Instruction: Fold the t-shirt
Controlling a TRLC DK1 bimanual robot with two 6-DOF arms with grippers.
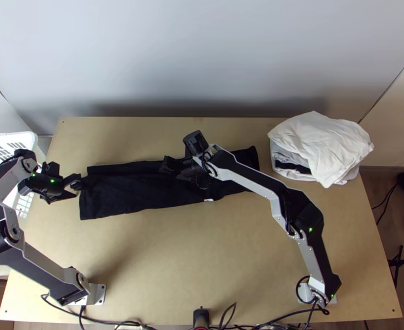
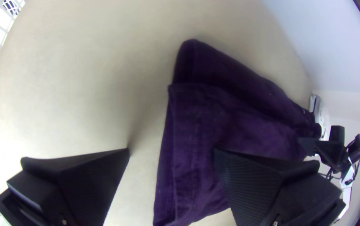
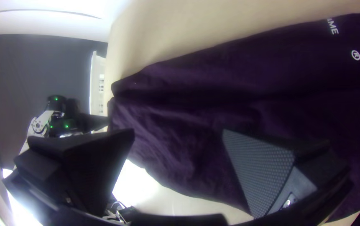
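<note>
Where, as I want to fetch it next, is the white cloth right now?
In the top view, the white cloth lies heaped near the far right corner of the wooden table, just beyond the right end of the black t-shirt.

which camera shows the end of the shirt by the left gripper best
The left wrist view: it shows the shirt's end up close, with its layered edges. The top view shows it small, near the left gripper; the right wrist view shows it far off, partly behind the right gripper's jaws.
</note>
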